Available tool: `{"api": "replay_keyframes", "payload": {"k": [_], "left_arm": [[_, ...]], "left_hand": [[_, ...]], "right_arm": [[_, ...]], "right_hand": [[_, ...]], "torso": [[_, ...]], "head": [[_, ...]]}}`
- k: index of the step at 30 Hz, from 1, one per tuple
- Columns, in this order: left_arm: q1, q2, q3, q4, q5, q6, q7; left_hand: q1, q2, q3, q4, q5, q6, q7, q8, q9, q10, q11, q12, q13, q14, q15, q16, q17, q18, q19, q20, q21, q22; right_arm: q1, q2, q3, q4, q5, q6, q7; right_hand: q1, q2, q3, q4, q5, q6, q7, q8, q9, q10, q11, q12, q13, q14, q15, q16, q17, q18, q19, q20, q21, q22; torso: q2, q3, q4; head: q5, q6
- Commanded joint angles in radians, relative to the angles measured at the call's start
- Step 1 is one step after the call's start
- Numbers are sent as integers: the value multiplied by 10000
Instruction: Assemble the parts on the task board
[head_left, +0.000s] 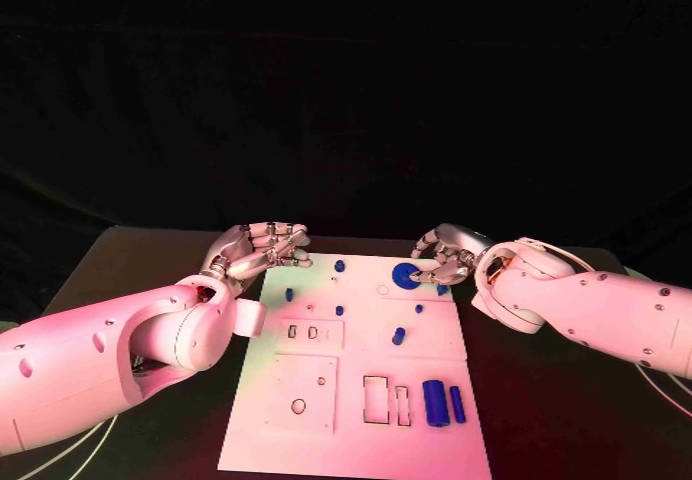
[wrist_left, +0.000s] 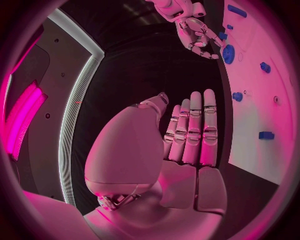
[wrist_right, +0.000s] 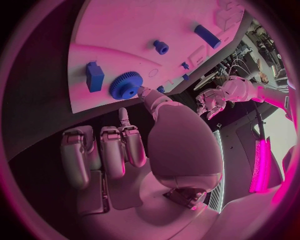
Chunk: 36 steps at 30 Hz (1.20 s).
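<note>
1. Task board (head_left: 361, 400), white plate, lies mid worktop (head_left: 144, 260), long axis running from 12 to 6 o'clock in the head view.
2. Blue gear (head_left: 407, 277) sits flat on the board near its 1 o'clock corner; the right wrist view shows it (wrist_right: 126, 85) close to the board edge, with a small blue block (wrist_right: 94, 76) just beside it.
3. Right hand (head_left: 444, 258) is at the board's 1 o'clock corner, right by the gear. Thumb tip reaches the gear's rim in the right wrist view; cannot tell if it truly touches. The other fingers (wrist_right: 103, 150) are curled in, off the board, nothing in them. No clear grasp on anything.
4. Left hand (head_left: 260, 247) is at the board's 11 o'clock corner, over the dark worktop just beside the board edge. In the left wrist view its fingers (wrist_left: 195, 130) are straight and side by side, released, holding nothing.
5. Small blue pegs (head_left: 339, 266) stand scattered over the far half of the board, one near the centre (head_left: 398, 336).
6. Two blue cylinders (head_left: 433, 402) lie side by side near the board's 5 o'clock corner, the thinner one (head_left: 456, 403) outermost, next to rectangular cut-outs (head_left: 376, 399).
7. Round hole (head_left: 299, 406) is in a raised square panel toward 7 o'clock.
</note>
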Motion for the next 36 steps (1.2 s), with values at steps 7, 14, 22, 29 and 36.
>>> {"api": "replay_keyframes", "payload": {"k": [7,14,22,29,36], "left_arm": [[13,19,8,13,-95,200,90],[13,19,8,12,-88,204,78],[13,21,8,11,-85,216,65],[13,10,8,9,-79,215,46],[13,4,8,7,-56,216,19]], "left_hand": [[-77,-37,33,-12,-40,2,24,-67,-12,34,1,-53,1,-21,-8,37,13,125,76,12,4,-14],[-77,-37,33,-12,-40,2,24,-67,-12,34,1,-53,1,-21,-8,37,13,125,76,12,4,-14],[-77,-31,45,-16,-40,1,28,-71,-13,36,2,-61,1,-19,-10,40,21,127,79,11,5,-15],[-77,-31,45,-16,-40,1,28,-71,-13,36,2,-61,1,-19,-10,40,21,127,79,11,5,-15],[-76,-22,58,-18,-40,2,31,-73,-13,40,3,-68,1,-18,-10,42,30,127,82,10,7,-16]], "right_arm": [[-78,217,-11,-168,-8,284,-126],[-108,350,-22,-278,-74,329,-134],[-177,453,-34,-370,-246,374,-170],[-212,464,-38,-380,-440,400,-209],[-227,449,-40,-312,-1052,382,-294]], "right_hand": [[67,117,-85,-9,-17,-146,15,-62,6,111,74,-80,1536,967,97,69,2356,-138,1046,83,34,2631],[88,138,-80,-8,-19,-142,18,-57,11,101,79,-85,1531,974,103,78,2389,-138,1046,90,34,2631],[160,188,-49,-19,-36,-107,21,-28,29,106,83,-67,1552,983,114,89,2432,-138,1046,104,34,2631],[356,285,100,-85,-3,81,1,92,86,144,69,-10,1613,989,111,99,2467,-138,1046,116,34,2631],[616,380,399,-215,-57,382,-55,239,135,203,15,56,1685,998,70,110,2510,-138,1046,86,34,2631]], "torso": [[0,2,1],[-2,3,-5],[6,10,9],[6,7,-10],[5,13,7]], "head": [[95,-50],[119,-76],[115,-123],[140,-160],[110,-187]]}}
